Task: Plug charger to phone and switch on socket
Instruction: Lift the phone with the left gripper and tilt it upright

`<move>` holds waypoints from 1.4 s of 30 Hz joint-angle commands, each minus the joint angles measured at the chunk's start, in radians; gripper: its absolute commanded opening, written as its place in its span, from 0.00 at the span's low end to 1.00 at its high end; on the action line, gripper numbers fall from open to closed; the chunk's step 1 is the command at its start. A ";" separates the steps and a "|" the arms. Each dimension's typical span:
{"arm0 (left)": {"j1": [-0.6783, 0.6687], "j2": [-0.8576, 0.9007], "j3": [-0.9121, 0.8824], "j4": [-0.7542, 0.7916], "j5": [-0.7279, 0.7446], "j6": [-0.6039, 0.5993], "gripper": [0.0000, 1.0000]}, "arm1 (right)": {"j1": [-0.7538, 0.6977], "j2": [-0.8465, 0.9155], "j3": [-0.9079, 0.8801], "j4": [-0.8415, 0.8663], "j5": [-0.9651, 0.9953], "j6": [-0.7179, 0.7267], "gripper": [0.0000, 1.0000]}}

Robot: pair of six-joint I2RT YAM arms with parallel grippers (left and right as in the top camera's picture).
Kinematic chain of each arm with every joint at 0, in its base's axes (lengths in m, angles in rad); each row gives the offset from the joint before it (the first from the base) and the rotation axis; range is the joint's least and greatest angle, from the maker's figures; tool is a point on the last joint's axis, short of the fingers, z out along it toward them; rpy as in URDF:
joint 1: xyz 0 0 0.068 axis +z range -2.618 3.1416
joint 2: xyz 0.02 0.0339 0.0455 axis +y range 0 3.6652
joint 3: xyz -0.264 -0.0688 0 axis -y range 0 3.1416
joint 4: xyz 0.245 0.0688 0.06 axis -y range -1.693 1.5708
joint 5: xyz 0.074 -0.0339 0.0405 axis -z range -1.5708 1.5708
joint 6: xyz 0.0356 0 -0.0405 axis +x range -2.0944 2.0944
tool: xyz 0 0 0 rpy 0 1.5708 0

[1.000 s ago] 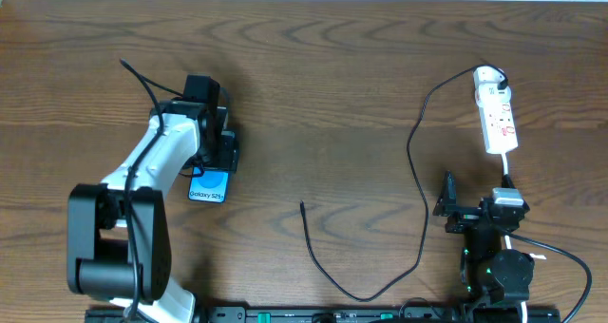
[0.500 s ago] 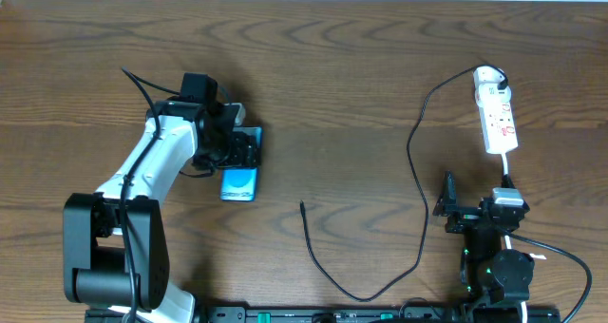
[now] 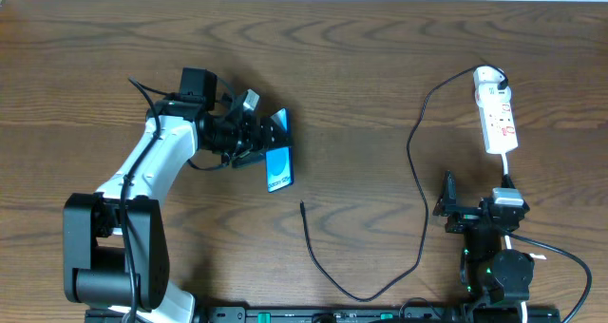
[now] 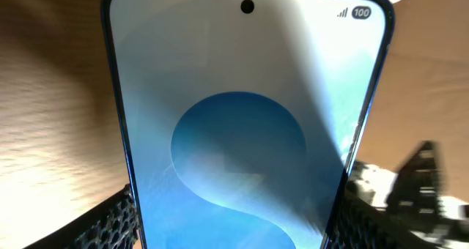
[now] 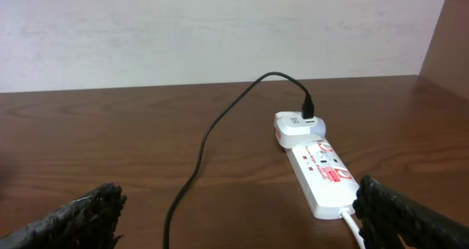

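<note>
Open tabletop between phone and charger

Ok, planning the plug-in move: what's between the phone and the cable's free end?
Nothing: in the overhead view, only bare table separates the phone from the cable tip.

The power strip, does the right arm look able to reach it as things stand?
Probably yes. The right end effector sits open facing the power strip, with only table between them; the charger cable lies off to the strip's left.

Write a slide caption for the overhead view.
Left gripper holds the phone; the charger cable lies loose on the table.
</note>
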 commanded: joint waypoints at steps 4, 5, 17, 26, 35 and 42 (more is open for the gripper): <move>0.003 -0.028 0.034 0.098 0.238 -0.268 0.07 | 0.008 -0.006 -0.002 -0.001 0.011 0.013 0.99; 0.003 -0.028 0.034 0.123 0.262 -0.288 0.08 | 0.007 -0.006 -0.002 -0.001 0.012 0.013 0.99; 0.003 -0.028 0.034 0.405 0.370 -0.727 0.07 | 0.007 -0.006 -0.002 -0.001 0.012 0.013 0.99; 0.003 -0.028 0.034 0.615 0.381 -1.046 0.07 | 0.008 -0.006 -0.002 -0.001 0.011 0.013 0.99; 0.023 -0.028 0.034 0.741 0.466 -1.233 0.07 | 0.007 -0.006 -0.002 -0.001 0.012 0.013 0.99; 0.053 -0.028 0.034 0.741 0.502 -1.302 0.07 | 0.008 -0.006 -0.002 -0.001 0.011 0.013 0.99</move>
